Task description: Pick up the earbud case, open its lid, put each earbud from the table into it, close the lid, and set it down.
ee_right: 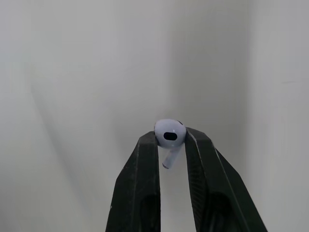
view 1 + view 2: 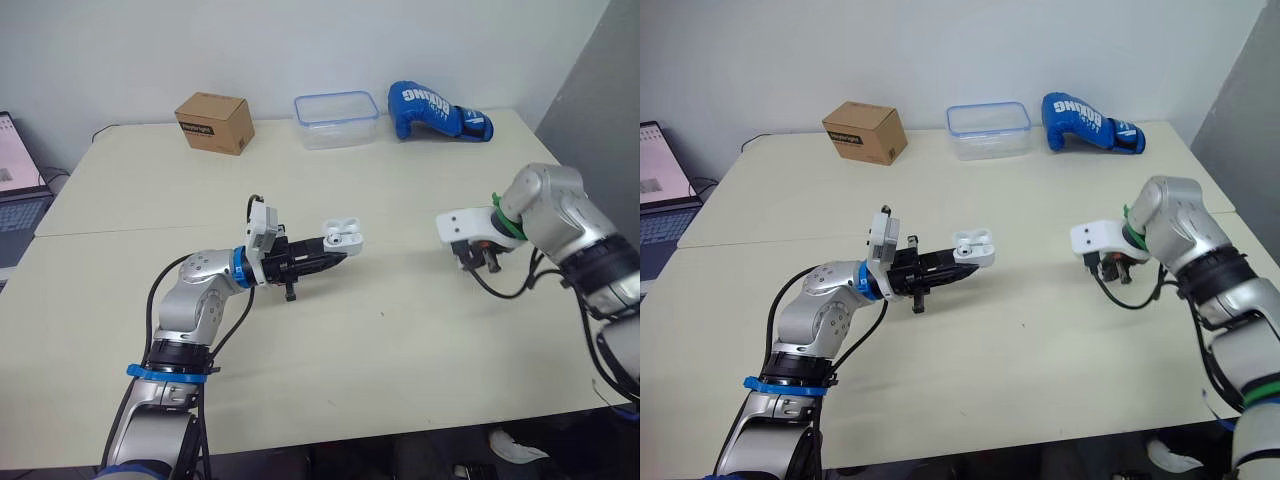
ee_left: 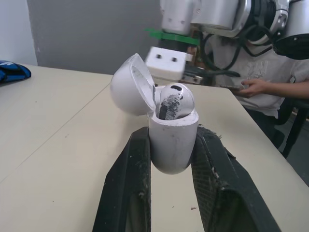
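Left pincer (image 3: pixel 172 134) clamps open case (image 3: pixel 173 145), one earbud (image 3: pixel 176 100) inside; right pincer (image 1: pixel 170 139) pinches second earbud (image 1: pixel 170 132) at tips, stem partly hidden.

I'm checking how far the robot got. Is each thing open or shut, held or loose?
earbud case: lid open, first earbud inside.
left gripper: shut on the earbud case.
right gripper: shut on the second earbud.
second earbud: held, not in the case yet.
plastic container: lid on.
cardboard box: closed.
laptop: open.

This looks like an office. A wide beige table (image 2: pixel 400 330) meets a plain white wall (image 2: pixel 300 50), beside an open grey laptop (image 2: pixel 15 190).
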Available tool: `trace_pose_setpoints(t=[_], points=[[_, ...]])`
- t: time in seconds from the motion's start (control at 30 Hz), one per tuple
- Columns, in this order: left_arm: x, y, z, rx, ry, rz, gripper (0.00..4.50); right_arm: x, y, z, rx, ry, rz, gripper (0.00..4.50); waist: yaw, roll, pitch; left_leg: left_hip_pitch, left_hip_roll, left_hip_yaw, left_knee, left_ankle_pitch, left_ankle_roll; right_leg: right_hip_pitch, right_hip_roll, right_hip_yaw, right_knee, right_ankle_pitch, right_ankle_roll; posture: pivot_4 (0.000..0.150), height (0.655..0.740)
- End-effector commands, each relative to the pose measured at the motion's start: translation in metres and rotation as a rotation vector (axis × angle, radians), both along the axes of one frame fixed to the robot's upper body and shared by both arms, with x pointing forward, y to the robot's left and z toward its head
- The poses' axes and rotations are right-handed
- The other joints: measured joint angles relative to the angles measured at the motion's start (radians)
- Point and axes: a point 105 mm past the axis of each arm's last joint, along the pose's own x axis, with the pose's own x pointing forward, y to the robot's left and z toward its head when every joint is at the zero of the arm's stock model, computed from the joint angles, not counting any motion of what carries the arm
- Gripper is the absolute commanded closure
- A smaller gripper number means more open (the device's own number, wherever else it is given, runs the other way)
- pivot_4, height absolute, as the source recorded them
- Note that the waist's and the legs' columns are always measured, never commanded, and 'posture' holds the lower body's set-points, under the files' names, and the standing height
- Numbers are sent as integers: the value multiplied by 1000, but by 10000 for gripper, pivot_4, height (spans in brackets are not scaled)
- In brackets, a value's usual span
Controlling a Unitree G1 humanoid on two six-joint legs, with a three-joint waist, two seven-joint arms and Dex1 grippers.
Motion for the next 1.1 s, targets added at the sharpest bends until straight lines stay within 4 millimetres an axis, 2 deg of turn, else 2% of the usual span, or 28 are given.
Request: trace_pose_setpoints(t=[0.03, 0.13, 0.33, 0.93, 1.1], points=[[-3, -3, 10, -11, -51, -22, 37337, -22, 13, -3, 12, 66, 38, 41319, 0, 0, 0, 0, 0, 0, 0, 0, 0, 0, 0, 0, 0, 0, 0, 1500, 7307], [-3, -5, 9, -13, -50, -25, 37337, -29, 20, -12, 23, 67, -4, 41319, -4, 0, 0, 1, 0, 1, 0, 0, 0, 0, 0, 1, 1, 0, 0, 1500, 7307], [-3, -6, 9, -12, -50, -32, 37337, -37, 28, -14, 54, 67, -49, 41319, 1, 0, 0, 0, 0, 0, 0, 0, 0, 0, 0, 0, 0, 0, 0, 1500, 7307], [-2, -8, 9, -12, -54, -34, 37337, -39, 22, -32, 16, 64, -60, 41319, 5, 0, 0, 0, 0, 0, 0, 0, 0, 0, 0, 0, 0, 0, 0, 1500, 7307], [-3, -7, 8, -10, -54, -31, 37337, -38, 23, -27, 8, 43, -40, 23930, 5, 0, 0, 0, 0, 0, 0, 0, 0, 1, 0, 0, 0, 0, 0, 1500, 7307]])
